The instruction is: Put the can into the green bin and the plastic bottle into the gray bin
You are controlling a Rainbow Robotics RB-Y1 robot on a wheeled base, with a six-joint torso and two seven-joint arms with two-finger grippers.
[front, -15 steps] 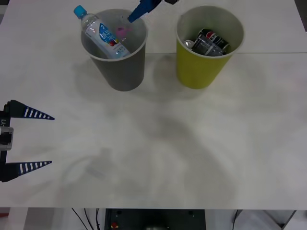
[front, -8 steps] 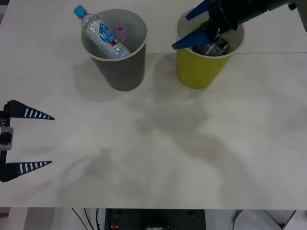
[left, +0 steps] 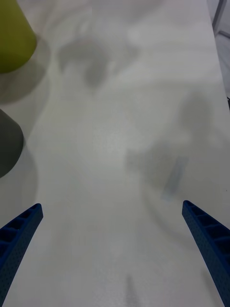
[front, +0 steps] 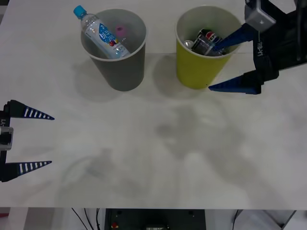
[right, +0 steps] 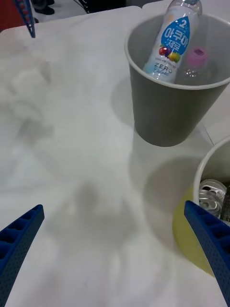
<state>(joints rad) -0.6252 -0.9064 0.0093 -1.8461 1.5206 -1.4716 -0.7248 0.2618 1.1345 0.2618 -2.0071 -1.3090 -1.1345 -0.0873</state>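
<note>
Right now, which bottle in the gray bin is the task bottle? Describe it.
On the white table, find the gray bin, left of the green bin. The plastic bottle leans on its rim, neck poking out. Light blue cap and blue-and-white label; its neighbour has a pink cap.

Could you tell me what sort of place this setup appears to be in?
Probably a robotics lab test bench, set up for waste sorting: a plain white table carrying just a gray bin holding bottles and a green bin holding cans, with cables hanging under the table's near edge.
</note>
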